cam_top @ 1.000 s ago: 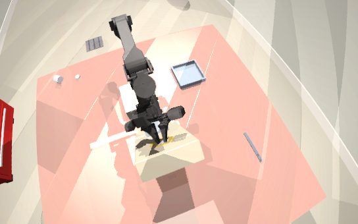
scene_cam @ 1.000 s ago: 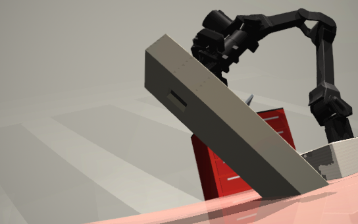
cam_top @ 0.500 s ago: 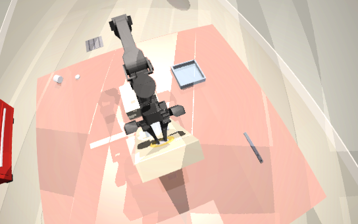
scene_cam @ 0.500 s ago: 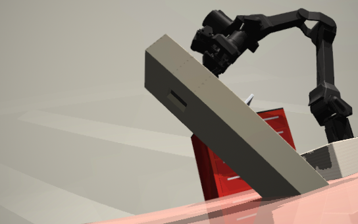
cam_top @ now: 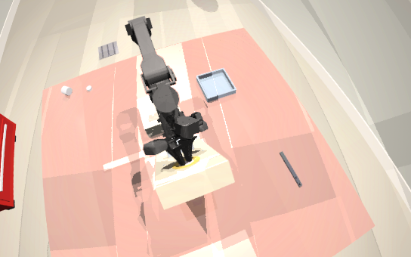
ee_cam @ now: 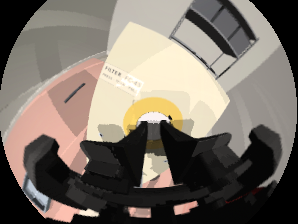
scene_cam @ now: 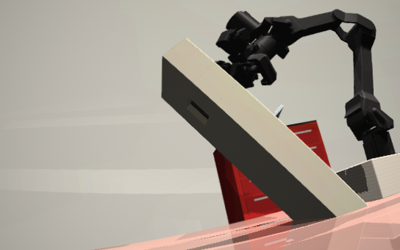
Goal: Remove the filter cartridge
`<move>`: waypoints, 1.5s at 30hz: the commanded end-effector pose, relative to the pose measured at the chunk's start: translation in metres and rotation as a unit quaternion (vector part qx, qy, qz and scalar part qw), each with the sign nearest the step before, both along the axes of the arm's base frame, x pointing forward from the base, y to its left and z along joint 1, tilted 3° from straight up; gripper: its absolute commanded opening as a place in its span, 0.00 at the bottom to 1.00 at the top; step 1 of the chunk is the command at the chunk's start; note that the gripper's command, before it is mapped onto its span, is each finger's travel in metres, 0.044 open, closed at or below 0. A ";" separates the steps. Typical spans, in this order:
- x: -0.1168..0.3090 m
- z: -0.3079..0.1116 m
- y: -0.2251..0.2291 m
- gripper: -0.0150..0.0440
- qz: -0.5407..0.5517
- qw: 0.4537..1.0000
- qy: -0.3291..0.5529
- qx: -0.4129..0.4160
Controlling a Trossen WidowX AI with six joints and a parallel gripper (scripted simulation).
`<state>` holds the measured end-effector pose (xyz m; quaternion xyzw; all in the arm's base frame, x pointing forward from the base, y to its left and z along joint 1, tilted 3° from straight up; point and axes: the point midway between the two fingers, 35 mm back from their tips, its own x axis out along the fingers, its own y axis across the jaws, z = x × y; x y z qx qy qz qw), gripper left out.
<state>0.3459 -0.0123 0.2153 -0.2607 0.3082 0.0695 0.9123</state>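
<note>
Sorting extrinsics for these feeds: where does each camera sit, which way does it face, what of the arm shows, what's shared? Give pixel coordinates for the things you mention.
Top: high overhead, facing down at the tilted cream service panel (cam_top: 194,187) (scene_cam: 257,129) (ee_cam: 165,65); nearly the whole black arm and gripper (cam_top: 186,163) (ee_cam: 153,123) show.
Exterior: low, beside the panel's dark underside, facing across it; arm in profile, fingertips hidden.
Wrist: on the arm near the gripper, facing along its fingers to the yellow ring (cam_top: 196,161) (ee_cam: 132,111); only gripper parts show.
Top and wrist share ring, panel face and dark bar (cam_top: 290,168) (ee_cam: 75,93).
</note>
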 end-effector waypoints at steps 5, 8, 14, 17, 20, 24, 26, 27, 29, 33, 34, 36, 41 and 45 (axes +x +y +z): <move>0.003 -0.004 0.000 0.25 0.077 0.991 0.007 -0.105; 0.003 -0.004 0.000 0.25 0.108 0.983 0.008 -0.146; 0.002 -0.004 0.000 0.25 0.169 0.959 0.012 -0.228; 0.002 -0.004 0.000 0.25 0.199 0.943 0.014 -0.267; 0.003 -0.004 -0.001 0.25 0.186 0.950 0.013 -0.250; -0.006 0.005 0.000 0.25 0.184 0.951 0.013 -0.247; -0.015 0.012 0.000 0.25 0.182 0.952 0.013 -0.244; -0.019 0.015 0.001 0.25 0.181 0.953 0.013 -0.243; -0.028 0.022 0.001 0.25 0.179 0.954 0.014 -0.240; -0.047 0.035 0.002 0.25 0.176 0.956 0.014 -0.235; -0.052 0.038 0.002 0.25 0.175 0.956 0.014 -0.234; -0.058 0.042 0.002 0.25 0.174 0.957 0.014 -0.232; -0.059 0.042 0.002 0.25 0.174 0.957 0.014 -0.232; -0.059 0.042 0.002 0.25 0.174 0.957 0.014 -0.232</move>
